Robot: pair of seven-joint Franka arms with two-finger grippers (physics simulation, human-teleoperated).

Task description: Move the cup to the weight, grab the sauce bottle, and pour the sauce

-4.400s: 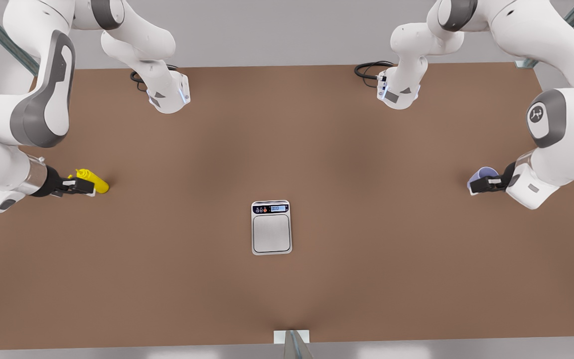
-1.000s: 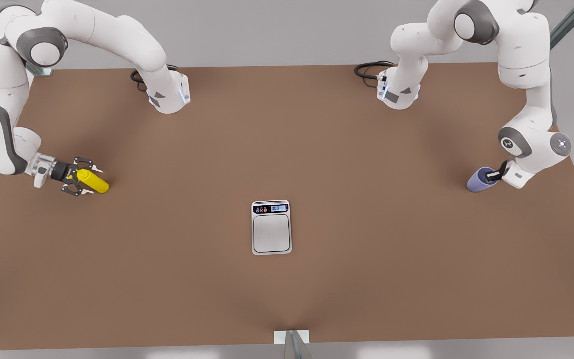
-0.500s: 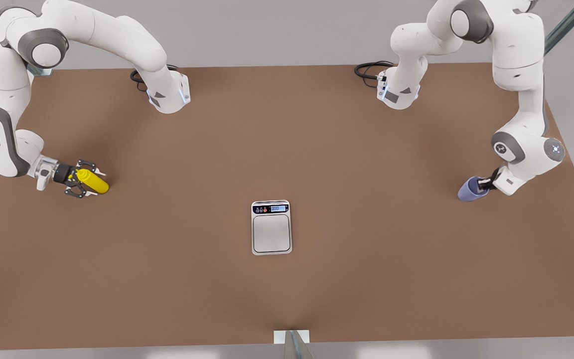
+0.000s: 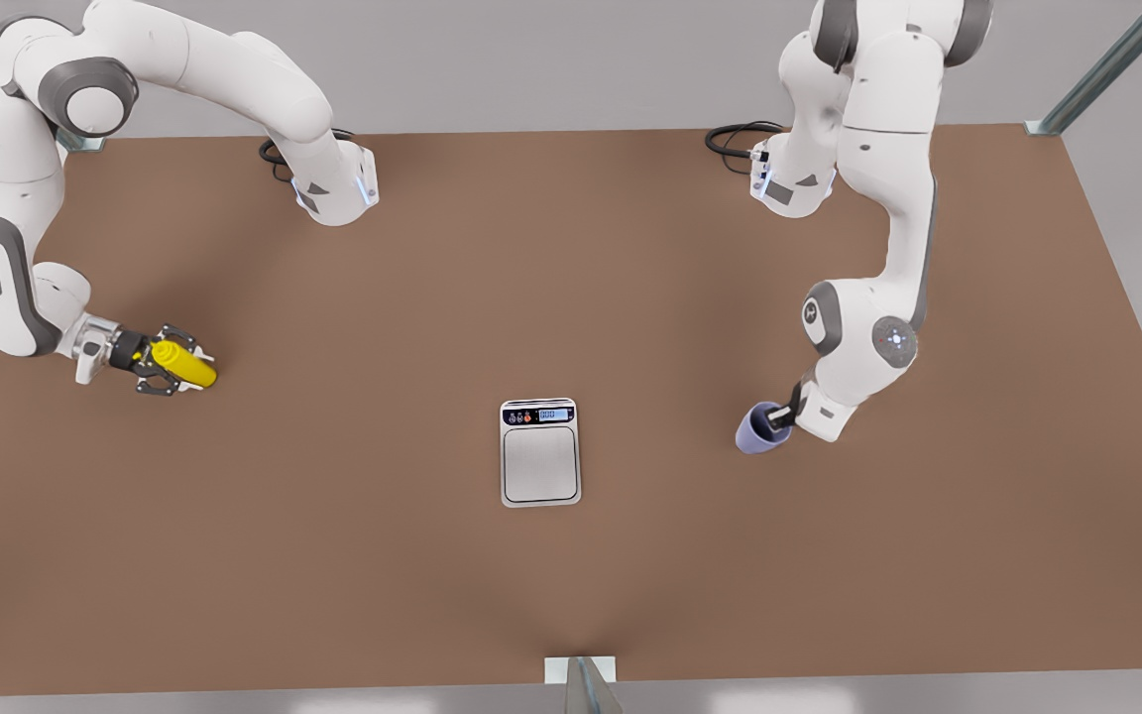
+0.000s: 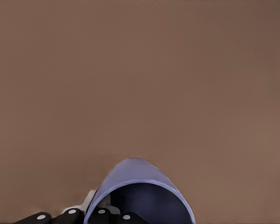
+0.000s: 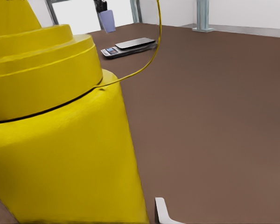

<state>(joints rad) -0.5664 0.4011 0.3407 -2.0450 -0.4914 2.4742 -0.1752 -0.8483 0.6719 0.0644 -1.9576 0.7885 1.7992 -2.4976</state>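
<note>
Cup [image 4: 757,429]: light thin-walled plastic, pinched at rim by left gripper [image 4: 780,417], right of weight [image 4: 540,452]; sauce bottle [image 4: 184,364]: squeezable, far left, between right gripper's [image 4: 167,371] spread fingers.

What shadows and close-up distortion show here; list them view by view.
Front view: soft, diffuse light; faint dark patches on the table, a small shadow by the sauce bottle. Right wrist view: the sauce bottle looms huge beside the gripper, dwarfing the far weight and cup. Left wrist view: the cup's rim bulges large, its inside shaded.
</note>
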